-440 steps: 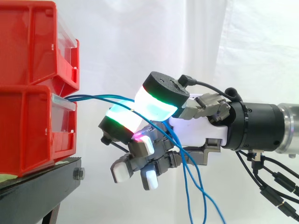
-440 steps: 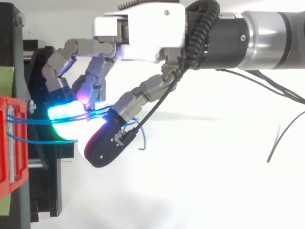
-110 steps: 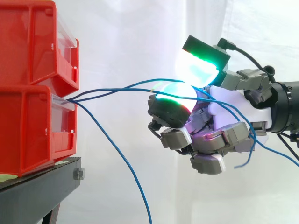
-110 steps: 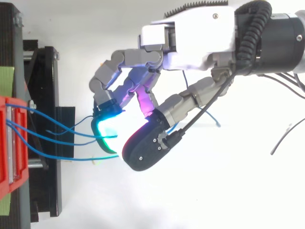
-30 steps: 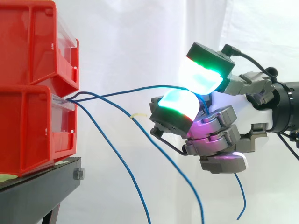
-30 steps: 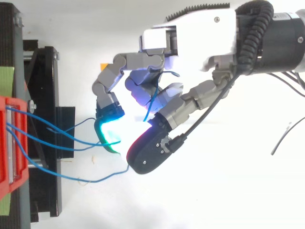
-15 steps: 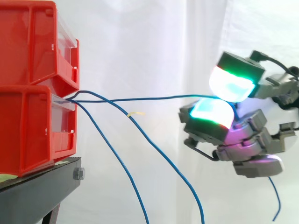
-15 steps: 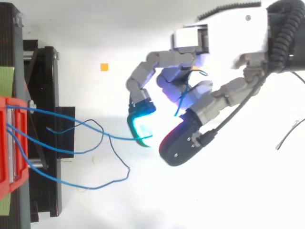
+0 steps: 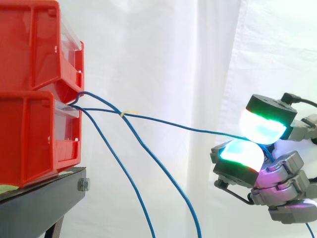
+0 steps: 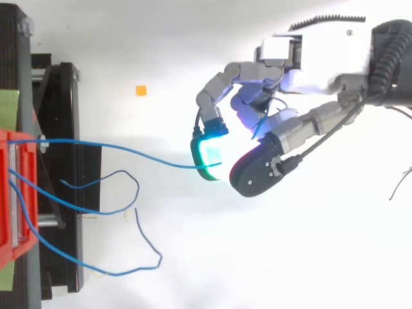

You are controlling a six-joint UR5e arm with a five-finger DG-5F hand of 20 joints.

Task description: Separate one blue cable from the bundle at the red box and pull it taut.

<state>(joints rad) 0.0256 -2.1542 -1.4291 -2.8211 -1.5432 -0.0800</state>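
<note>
White curtain [image 9: 163, 49] forms the backdrop in the side view. At the left edge, an upper red bin [image 9: 34, 44] sits stacked on a lower red bin [image 9: 34, 139], and both rest on a black stand [image 9: 39, 198]. Several blue cables come out at the front lip of the lower red bin. One blue cable [image 9: 173, 124] runs from that lip across open space to the hand [image 10: 322, 58], well apart from the bins at the right. In the side view it slopes gently downward in a nearly straight line; in the top view it shows a slight curve. The hand pinches this blue cable between two fingertips [image 9: 241, 154] glowing green and cyan, pressed close together. The other fingers are curled beneath the pinch and glow magenta. The loose blue cables [image 9: 148, 163] drop steeply from the bin front and hang slack. In the top view they lie in open loops beside the stand. A small yellowish tag [image 9: 125, 113] sits where the cables cross near the bins. A small orange square [image 10: 140, 90] lies on the white surface in the top view.
</note>
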